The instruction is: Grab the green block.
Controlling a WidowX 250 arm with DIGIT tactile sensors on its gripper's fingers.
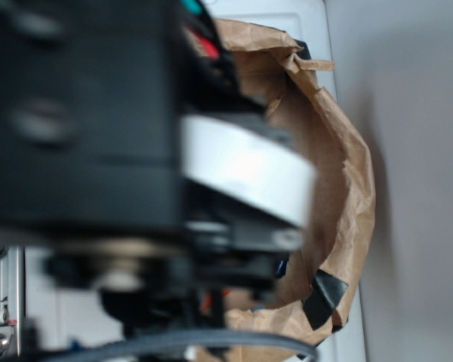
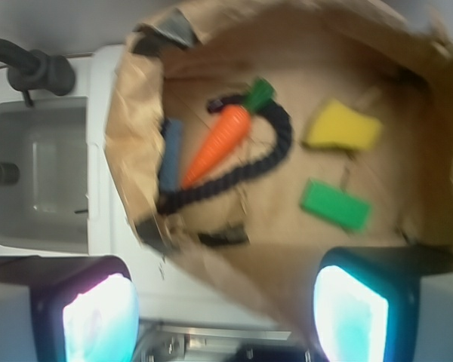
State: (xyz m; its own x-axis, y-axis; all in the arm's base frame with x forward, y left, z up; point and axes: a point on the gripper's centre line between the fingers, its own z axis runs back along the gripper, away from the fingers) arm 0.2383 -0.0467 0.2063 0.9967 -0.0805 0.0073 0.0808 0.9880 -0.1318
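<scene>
the gripper (image 2: pixel 226 317) hangs wide open above the paper tray (image 2: pixel 128 128); the green block (image 2: pixel 334 204) lies flat below the yellow sponge (image 2: pixel 342 127)

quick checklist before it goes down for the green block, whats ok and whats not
1. Green block in sight on the brown paper: ok.
2. Gripper open, nothing between the fingers: ok.
3. Gripper above the block: not ok, the block sits toward the right finger, not centred.
4. Space around the block: ok, the yellow sponge and black rope lie apart from it.
5. No mix-up with the carrot and its green top: ok, it lies well to the left.
6. Height above the block: cannot tell, the exterior view is blocked by the arm.
</scene>
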